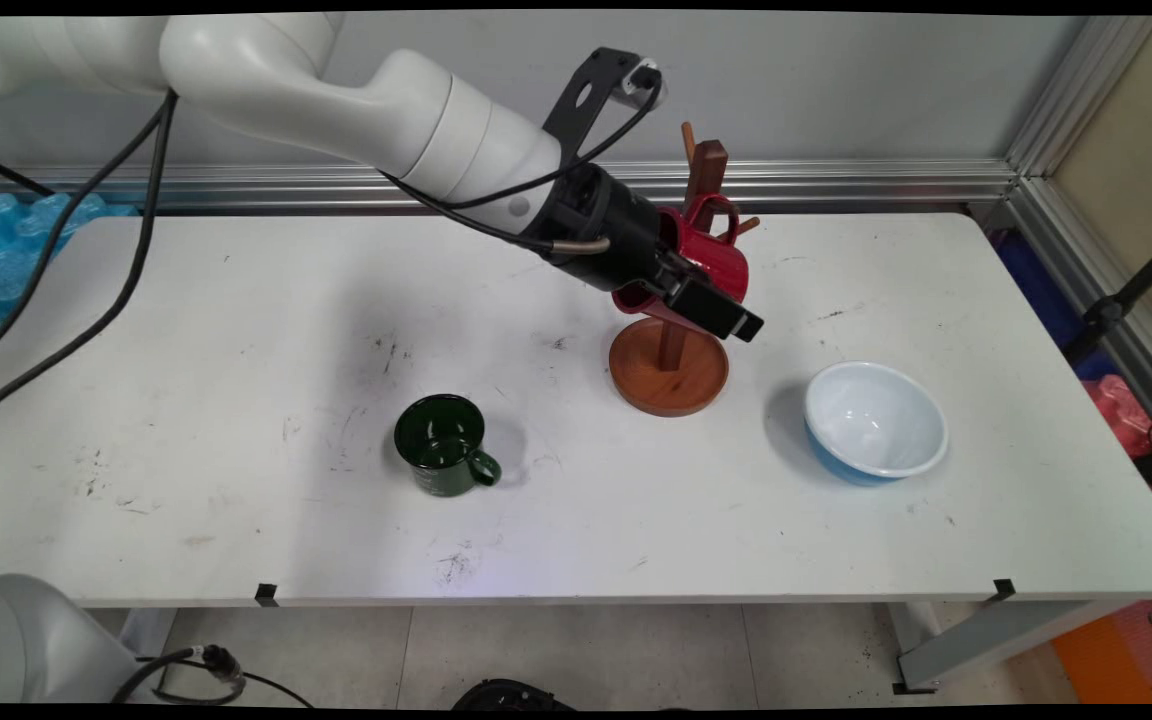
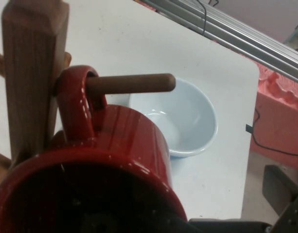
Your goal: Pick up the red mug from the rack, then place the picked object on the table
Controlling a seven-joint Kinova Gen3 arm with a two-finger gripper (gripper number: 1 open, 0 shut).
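One red mug was pinched by the claw; its handle was looped over the rack's peg.

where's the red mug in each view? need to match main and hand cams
Main view: red mug right of centre, up on the wooden mug stand, partly hidden by the pincer.
Hand view: it fills the lower left, mouth toward the camera, handle looped over a wooden peg.
Shared landmark: the blue-and-white bowl, right of the stand in main, behind the mug in hand.
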